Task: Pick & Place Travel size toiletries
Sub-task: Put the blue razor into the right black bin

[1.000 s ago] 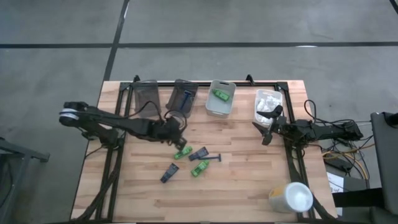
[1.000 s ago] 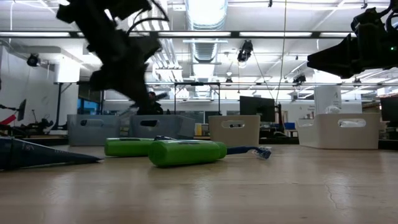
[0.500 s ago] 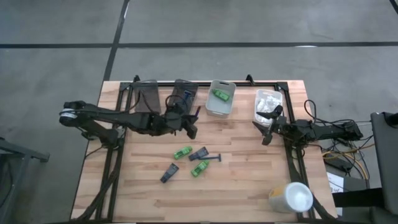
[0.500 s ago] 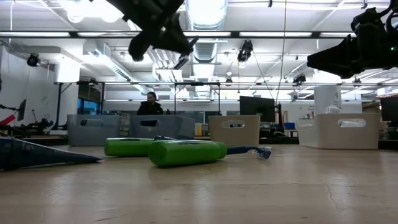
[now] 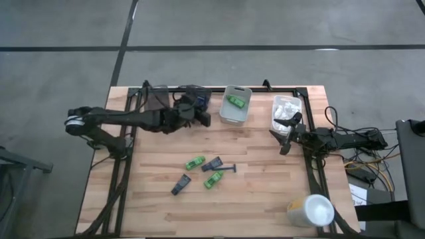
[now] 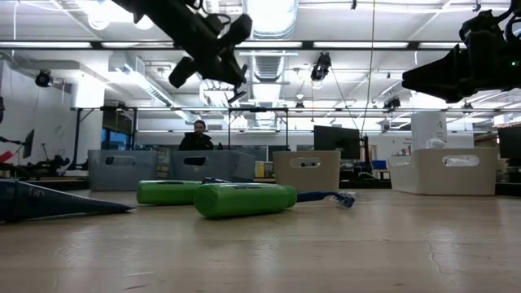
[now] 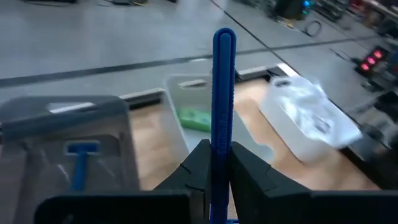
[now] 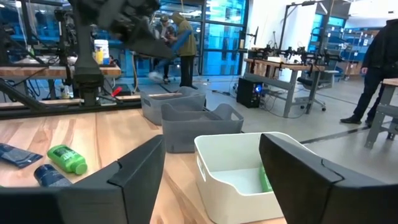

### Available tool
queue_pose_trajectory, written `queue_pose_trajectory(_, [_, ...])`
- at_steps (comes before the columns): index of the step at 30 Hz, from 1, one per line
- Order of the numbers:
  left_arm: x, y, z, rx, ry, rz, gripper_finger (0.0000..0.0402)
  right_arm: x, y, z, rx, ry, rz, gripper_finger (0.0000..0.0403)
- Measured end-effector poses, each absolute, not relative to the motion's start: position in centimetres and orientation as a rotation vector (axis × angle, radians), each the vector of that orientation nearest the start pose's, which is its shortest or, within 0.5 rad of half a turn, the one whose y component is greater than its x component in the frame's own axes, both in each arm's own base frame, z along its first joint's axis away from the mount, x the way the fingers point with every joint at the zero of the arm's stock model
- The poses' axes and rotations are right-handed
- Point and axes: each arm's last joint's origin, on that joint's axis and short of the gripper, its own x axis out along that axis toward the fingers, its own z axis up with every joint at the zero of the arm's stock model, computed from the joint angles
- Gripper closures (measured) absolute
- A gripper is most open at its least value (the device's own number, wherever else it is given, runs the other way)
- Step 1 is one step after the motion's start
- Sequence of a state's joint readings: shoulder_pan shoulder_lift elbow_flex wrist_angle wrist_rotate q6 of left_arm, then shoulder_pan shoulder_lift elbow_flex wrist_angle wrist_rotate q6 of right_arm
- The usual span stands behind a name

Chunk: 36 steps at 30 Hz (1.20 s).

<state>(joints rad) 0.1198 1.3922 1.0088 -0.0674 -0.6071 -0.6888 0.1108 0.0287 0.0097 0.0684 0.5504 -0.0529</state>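
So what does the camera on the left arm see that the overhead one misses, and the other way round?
Only the left wrist view shows the blue razor clamped upright in the left tool.

Only the high view shows the things loose on the table: two green packs, another razor and the white cup, plus the right tool open beside the white bin.

Both show the bin with a razor inside it.

1. Along the table's far edge stand four bins (image 5: pixel 236 105) in a row.
2. The left gripper (image 5: pixel 199 117) hangs over the second bin from the left.
3. Toiletries (image 5: pixel 206 171) lie mid-table.
4. A cup (image 5: pixel 310 210) sits at the near right corner.
5. The right gripper (image 5: pixel 284 138) waits before the rightmost bin.
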Motion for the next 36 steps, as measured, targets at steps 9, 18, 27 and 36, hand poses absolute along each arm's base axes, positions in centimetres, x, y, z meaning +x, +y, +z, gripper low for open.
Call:
queue_pose_trajectory(9, [29.3, 9.0, 28.6, -0.519, 0.173, 0.948, 0.036, 9.6, -0.5, 17.1, -0.036, -0.036, -0.441, 0.0126])
queue_pose_trajectory(18, [29.6, 12.0, 26.5, -0.549, 0.215, 1.042, 0.036, 9.6, -0.5, 17.1, -0.037, -0.036, -0.441, 0.0106])
queue_pose_trajectory(27, [30.3, 14.3, 23.2, -0.56, 0.339, 1.056, 0.036, 9.6, -0.5, 17.1, -0.038, -0.036, -0.441, 0.0084])
queue_pose_trajectory(36, [31.3, 15.1, 19.7, -0.626, 0.468, 1.013, 0.036, 9.6, -0.5, 17.1, -0.038, -0.036, -0.441, 0.0058])
